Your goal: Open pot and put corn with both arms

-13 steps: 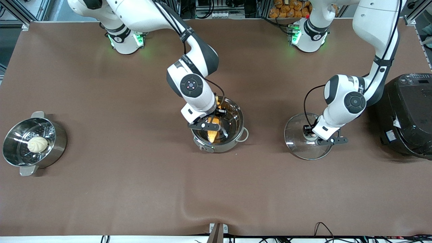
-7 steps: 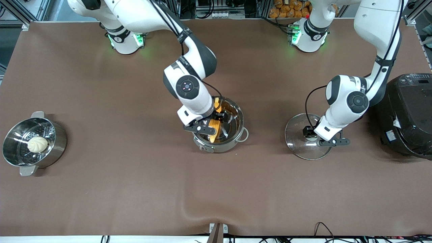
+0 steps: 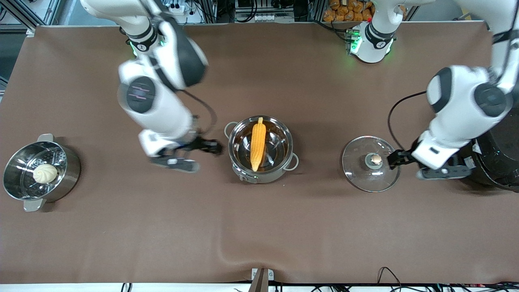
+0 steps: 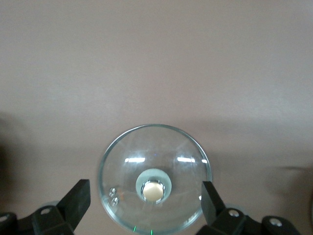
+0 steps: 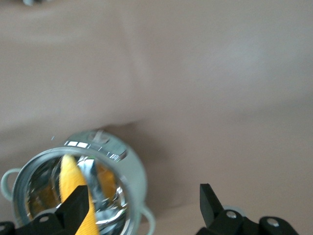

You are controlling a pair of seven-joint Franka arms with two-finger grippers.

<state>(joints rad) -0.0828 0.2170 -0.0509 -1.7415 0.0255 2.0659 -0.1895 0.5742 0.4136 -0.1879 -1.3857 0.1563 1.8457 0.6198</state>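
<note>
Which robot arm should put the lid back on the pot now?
Probably the left arm. Its left gripper is open high above the glass lid, and the knob sits between its fingers in its wrist view. The right gripper is open, raised near the pot holding the corn.

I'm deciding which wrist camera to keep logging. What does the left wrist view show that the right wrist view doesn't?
Only the left wrist view shows the glass lid lying flat on the table with its knob up, between the open left hand's fingers. Only the right wrist view shows the pot with the corn inside, and the open right hand. Both share the brown table and empty hands.
</note>
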